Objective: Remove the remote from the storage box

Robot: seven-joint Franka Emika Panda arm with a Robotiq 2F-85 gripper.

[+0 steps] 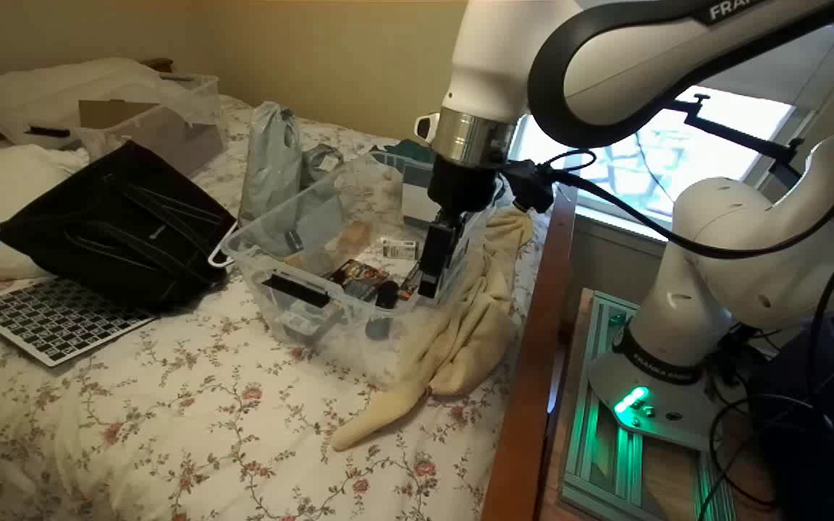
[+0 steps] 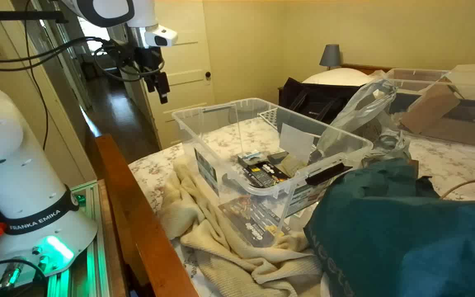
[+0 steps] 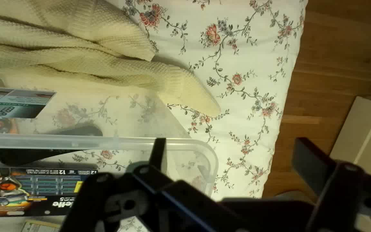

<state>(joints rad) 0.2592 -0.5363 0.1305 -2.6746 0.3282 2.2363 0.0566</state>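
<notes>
The clear plastic storage box (image 1: 344,347) stands on the bed, its thick rim (image 3: 76,140) crossing the wrist view. Inside it, along the wall beside the sweater, lies a long black rounded object that looks like the remote (image 3: 37,155). The rim cuts across it in the wrist view, and its lower part shows blurred through the wall. I cannot pick it out in an exterior view where the box (image 2: 264,191) is seen from above the sweater. My gripper (image 3: 232,145) hangs high above one corner of the box, jaws wide apart and nothing between them. The fingers (image 2: 163,88) touch nothing.
A black razor package (image 3: 40,191) lies by the black object, among several other packages. A cream sweater (image 1: 468,333) runs along the box. Around it are a green bag (image 2: 386,231), a grey plastic bag (image 1: 270,166) and a black bag (image 1: 127,231). A wooden rail (image 2: 138,214) edges the bed.
</notes>
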